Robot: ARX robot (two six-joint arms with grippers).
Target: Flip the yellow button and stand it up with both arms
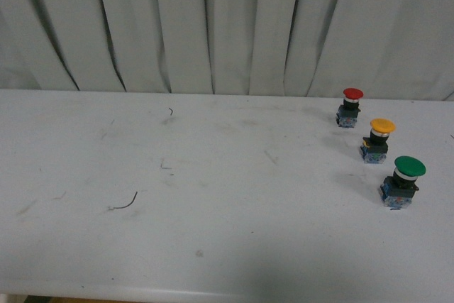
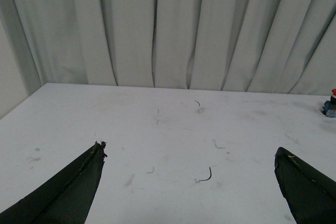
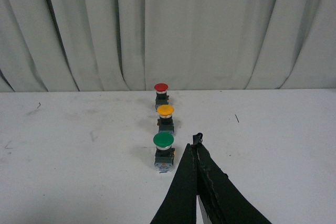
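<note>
Pale grey curtains hang in deep folds behind a white tabletop that is scuffed and marked with a few thin dark scraps. Three push-buttons stand in a short line near the table's right edge, all upright with caps on top. The red button is nearest the back edge, the yellow button stands in the middle on its blue contact block, and the larger green button is closest to the front edge. They are near one another but not touching. Neither arm shows in the front view. In the left wrist view the left gripper has its black fingers spread wide apart over bare tabletop, grasping nothing, well away from the buttons. In the right wrist view the right gripper has its fingers pressed together with nothing between them, the tips high above the tabletop.
</note>
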